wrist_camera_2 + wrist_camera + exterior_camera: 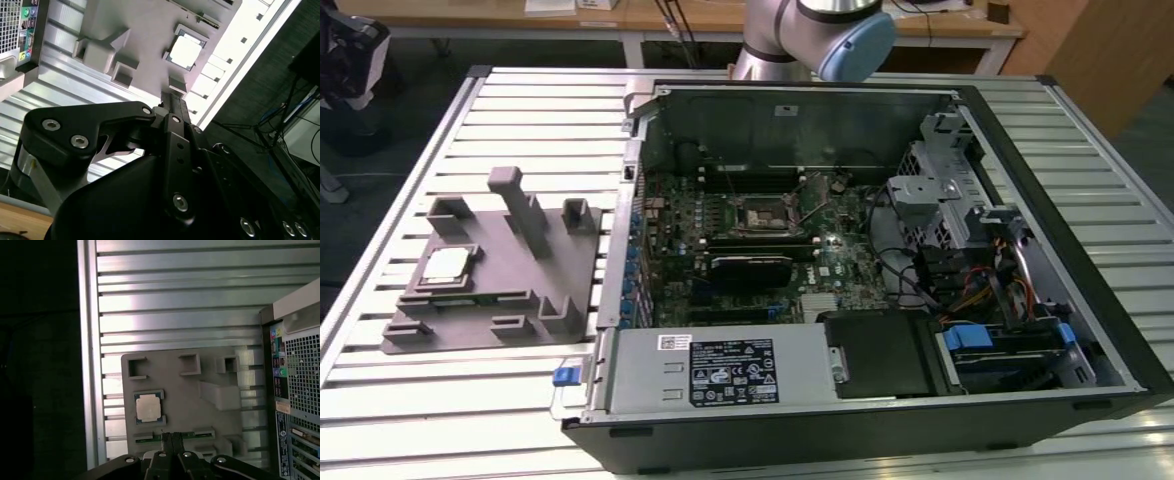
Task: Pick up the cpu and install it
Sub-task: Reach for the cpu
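The cpu point(447, 265) lies flat, shiny side up, in a shallow seat on the grey fixture block point(494, 290). The block stands on the slatted worktop point(400, 400) at the exterior view's left, just beside the open computer case point(854, 420). The black-framed socket point(763, 213) on the motherboard inside the case is bare, so the chip is neither picked up nor installed.

In both wrist views the jaws look down on the fixture block point(200, 405) with nothing between them. They seem closed, tip against tip, though the angle is steep enough that a thin gap could be missed. The cpu point(149, 407) sits well beyond the tips and a little off their line, on the side away from the case. The jaws are apart from it, and they stand well above it.

The cpu point(186, 50) is square, so it has no long axis. Its edges run parallel to the block's own edges, and the jaws point roughly square to one of them. Part of the arm point(821, 30) shows beyond the far side of the case.
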